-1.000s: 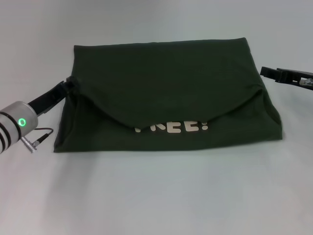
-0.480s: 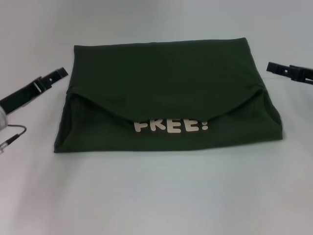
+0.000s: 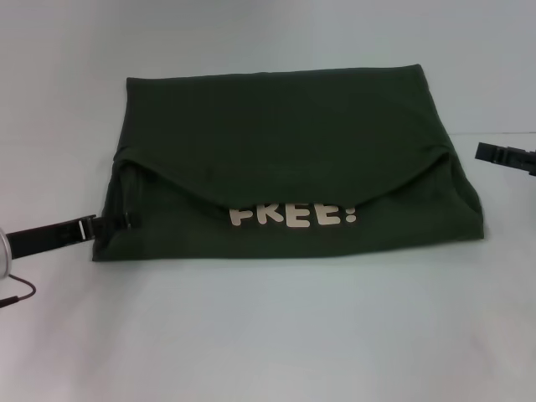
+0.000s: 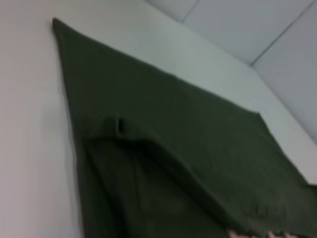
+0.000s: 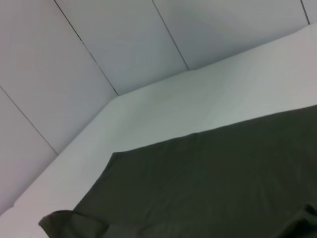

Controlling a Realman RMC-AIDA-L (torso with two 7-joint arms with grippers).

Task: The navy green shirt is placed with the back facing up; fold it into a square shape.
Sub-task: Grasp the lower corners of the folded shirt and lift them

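Observation:
The navy green shirt (image 3: pixel 285 126) lies on the white table as a wide rectangle. Its far part is folded forward in a curved flap over the cream letters "FREE!" (image 3: pixel 295 215). My left gripper (image 3: pixel 117 224) is low at the shirt's front-left corner, its tip above the cloth. My right gripper (image 3: pixel 490 152) hovers just off the shirt's right side, apart from the cloth. The left wrist view shows the shirt (image 4: pixel 188 134) with its folded flap, and the right wrist view shows the shirt (image 5: pixel 213 178) lying flat. Neither wrist view shows its own fingers.
The white table (image 3: pixel 268 335) stretches around the shirt on all sides. Pale wall panels (image 5: pixel 124 44) rise behind the table's far edge. A thin cable (image 3: pixel 21 293) hangs from the left arm near the table's left edge.
The left gripper let go of the shirt's left fold, drew away, then came down toward me to the front-left corner. The right gripper backed off to the right and slightly higher.

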